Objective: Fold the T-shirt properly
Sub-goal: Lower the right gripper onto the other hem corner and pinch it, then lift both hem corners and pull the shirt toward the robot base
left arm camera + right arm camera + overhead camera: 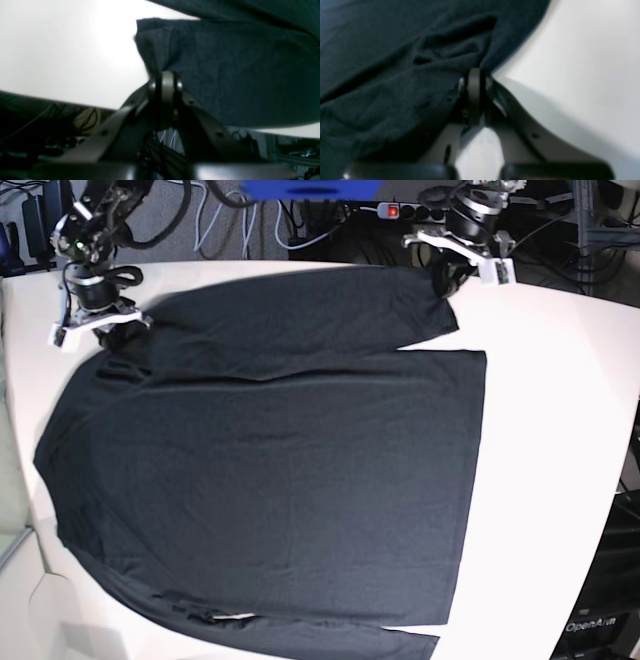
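The black T-shirt (pixel 280 470) lies spread over the white table (pixel 560 430), one long sleeve laid across its far edge. At the far right end of that sleeve, my left gripper (pixel 447 277) is shut on the cloth. The left wrist view shows its fingertips (pixel 165 77) closed together on a corner of the T-shirt (pixel 237 75). At the far left, my right gripper (pixel 105 330) sits at the shirt's shoulder. In the right wrist view it (pixel 475 73) is shut, pinching the edge of the T-shirt (pixel 395 75) where the fabric bunches into folds.
A power strip (pixel 400 210) with a red switch and loose cables lie behind the table's far edge. A black box (pixel 600 620) stands beyond the table's right edge. White table surface shows right of the shirt.
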